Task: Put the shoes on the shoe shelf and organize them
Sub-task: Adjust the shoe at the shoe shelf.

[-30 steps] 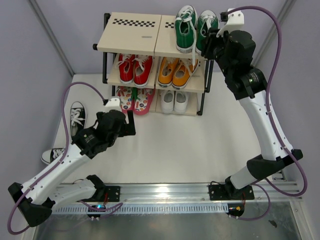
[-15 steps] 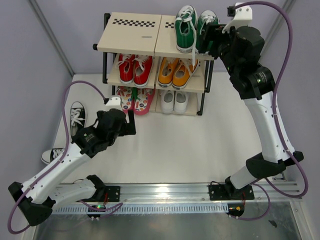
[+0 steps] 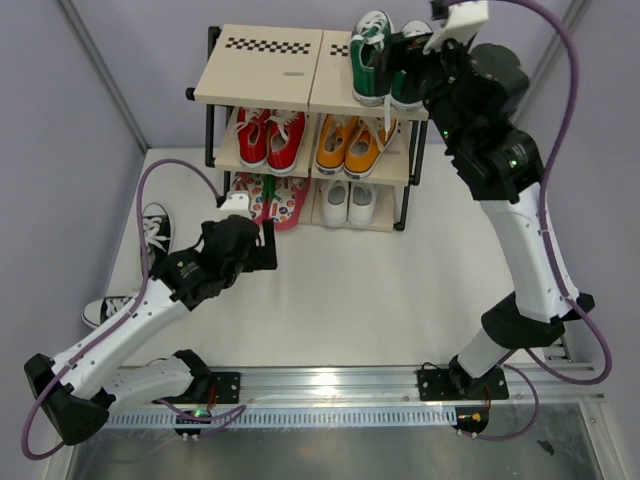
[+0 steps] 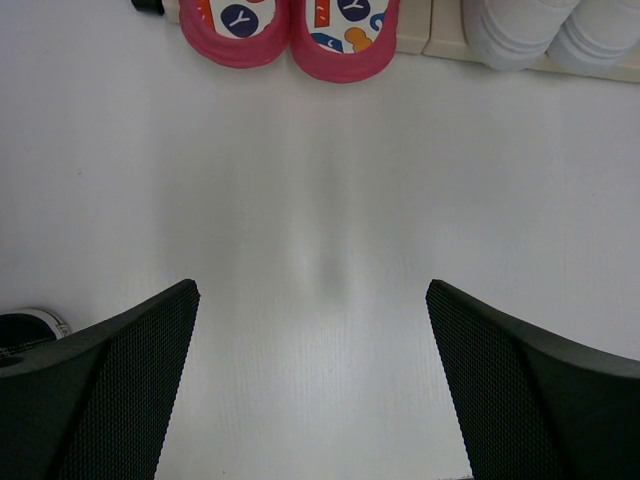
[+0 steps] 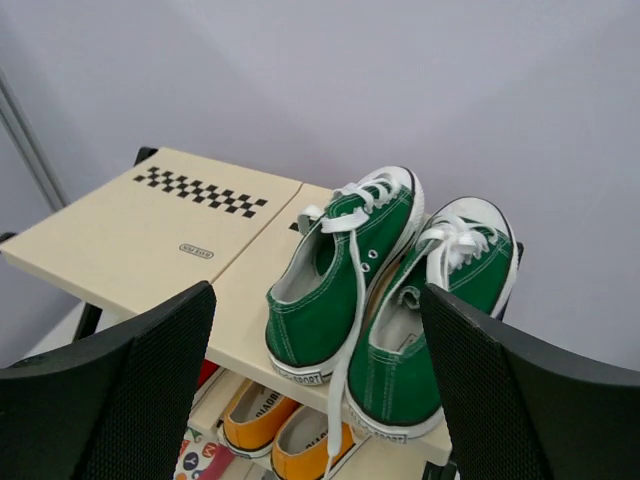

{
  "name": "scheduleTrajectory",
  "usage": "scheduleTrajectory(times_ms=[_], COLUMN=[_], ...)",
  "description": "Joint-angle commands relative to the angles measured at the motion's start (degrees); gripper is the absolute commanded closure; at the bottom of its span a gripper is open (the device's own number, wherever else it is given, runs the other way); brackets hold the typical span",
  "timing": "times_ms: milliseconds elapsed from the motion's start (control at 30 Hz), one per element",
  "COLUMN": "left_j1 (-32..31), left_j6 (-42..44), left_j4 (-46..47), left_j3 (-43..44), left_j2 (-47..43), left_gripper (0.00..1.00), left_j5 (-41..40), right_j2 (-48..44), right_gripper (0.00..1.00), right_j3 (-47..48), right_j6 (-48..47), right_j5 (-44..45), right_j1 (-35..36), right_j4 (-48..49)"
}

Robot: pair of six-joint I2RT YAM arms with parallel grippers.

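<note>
So, the three-tier shoe shelf (image 3: pixel 262 70), pale beige boards on a black metal frame, carries five pairs. On the right board of its top tier, straight ahead of the right pincer (image 5: pixel 318 292), stand the green canvas sneakers (image 5: pixel 345 290). They have white laces and white rubber soles and sit side by side, heels toward that pincer, with one loose lace trailing over the board's front edge. Black-and-white checkered strips (image 5: pixel 200 190) mark the top boards.

Below that pincer, the middle tier holds a red lace-up canvas pair (image 3: pixel 270 138) on the left and an orange lace-up pair (image 3: pixel 352 145) on the right. On the bottom tier, just beyond the left pincer (image 4: pixel 312 295), sit the pink flip-flops (image 4: pixel 290 25) with colourful printed footbeds. Right of them are the small, smooth, rounded white shoes (image 3: pixel 348 203).

Two black canvas sneakers with white laces lie apart on the white tabletop (image 4: pixel 320 180), left of the left pincer. One (image 3: pixel 152 235) is near it and the other (image 3: pixel 105 310) is back toward the arm's base.

Both pincers have black fingers with mesh-textured pads. The right pincer's fingers stand wide apart, framing the green pair and clamping nothing; whether a finger brushes a shoe cannot be told. The left pincer is spread fully over bare tabletop, empty.
</note>
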Motion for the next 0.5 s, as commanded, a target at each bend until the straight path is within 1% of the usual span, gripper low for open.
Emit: scheduleTrajectory(times_ms=[0, 33, 133, 267, 467], left_j1=[0.1, 0.1, 0.1, 0.1, 0.1], left_j6=[-1.4, -1.4, -1.3, -0.7, -0.3], left_j4=[1.1, 0.9, 0.2, -0.5, -0.7], left_j3=[2.1, 1.9, 1.3, 0.8, 0.0], left_j2=[-0.6, -1.1, -2.1, -3.3, -4.6], left_gripper=[0.01, 0.01, 0.01, 0.01, 0.01], left_j5=[0.3, 0.0, -1.2, -2.4, -2.7], right_j2=[5.3, 6.6, 9.0, 10.7, 12.2], right_gripper=[0.13, 0.13, 0.12, 0.12, 0.12], right_j3=[1.1, 0.6, 1.2, 2.0, 3.4], right_j6=[-9.7, -11.1, -13.6, -13.6, -14.0], right_j5=[8.9, 14.6, 22.1, 26.0, 28.7], right_j1=[5.4, 7.5, 8.6, 8.9, 9.3], right_j4=[1.4, 2.8, 4.3, 4.3, 4.4])
